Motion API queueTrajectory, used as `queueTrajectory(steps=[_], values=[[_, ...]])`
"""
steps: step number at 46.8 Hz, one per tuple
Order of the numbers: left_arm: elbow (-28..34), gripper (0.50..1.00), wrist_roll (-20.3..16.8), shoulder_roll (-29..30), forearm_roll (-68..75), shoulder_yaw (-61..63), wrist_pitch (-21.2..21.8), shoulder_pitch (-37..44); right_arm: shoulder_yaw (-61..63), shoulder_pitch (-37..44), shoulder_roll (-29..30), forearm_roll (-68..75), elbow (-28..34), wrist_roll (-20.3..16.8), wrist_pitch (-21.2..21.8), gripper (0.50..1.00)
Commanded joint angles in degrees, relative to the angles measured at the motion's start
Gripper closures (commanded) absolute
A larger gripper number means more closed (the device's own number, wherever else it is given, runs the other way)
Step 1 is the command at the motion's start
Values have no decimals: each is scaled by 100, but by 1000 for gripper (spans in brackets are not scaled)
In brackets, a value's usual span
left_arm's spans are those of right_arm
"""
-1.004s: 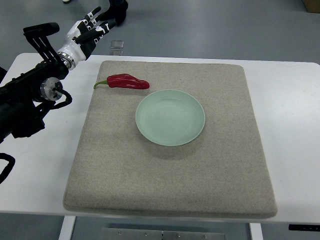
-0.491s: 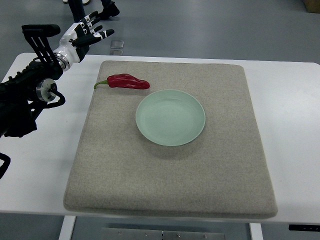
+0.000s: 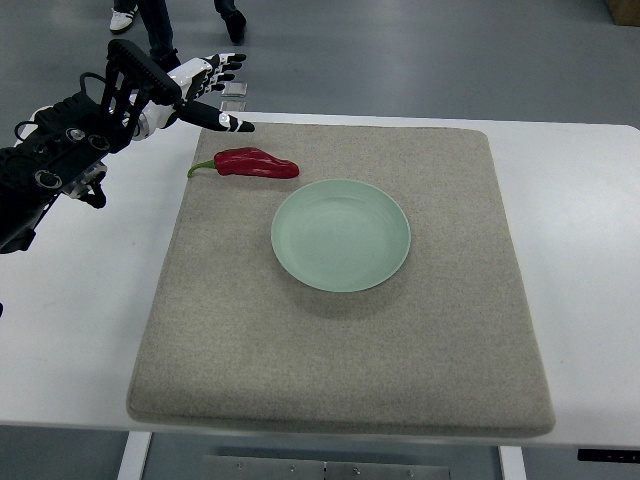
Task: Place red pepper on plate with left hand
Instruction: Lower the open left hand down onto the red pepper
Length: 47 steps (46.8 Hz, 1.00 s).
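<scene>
Pale green and empty, the round ceramic plate (image 3: 340, 235) sits mid-mat; just beyond its far-left rim, apart from it, lies the glossy red pepper (image 3: 255, 163). Farther back the black-and-white left hand (image 3: 205, 95) hovers with fingers spread, holding nothing, so the reach is in hand; next it likely must descend and close around the pepper.

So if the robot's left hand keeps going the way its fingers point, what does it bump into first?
Probably nothing. The left hand points right along the far edge of the grey mat, passing behind the red pepper and the plate. Its height above the mat is hard to judge.
</scene>
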Motion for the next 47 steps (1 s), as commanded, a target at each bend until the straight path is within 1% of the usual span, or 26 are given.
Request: queueTrajectory(steps=[1,7,16,23,31,47], values=[[-24,506,4,64,237,252,0,-125,-7,2,0,0,0,0,0,568],[-24,506,4,204,413,612,0,-222,2,2,0,0,0,0,0,568],[-32,506,4,214,922,1113,0,-336,2,2,0,0,0,0,0,568],[-32,506,-5,214,1379,1140,0,-389,-7,2,0,0,0,0,0,568],[-32,506,4,187,1494,1140,0,-415,2,2,0,0,0,0,0,568],[-6,534,-5,3,1933,1175,141,-415,2,2,0,0,0,0,0,568]])
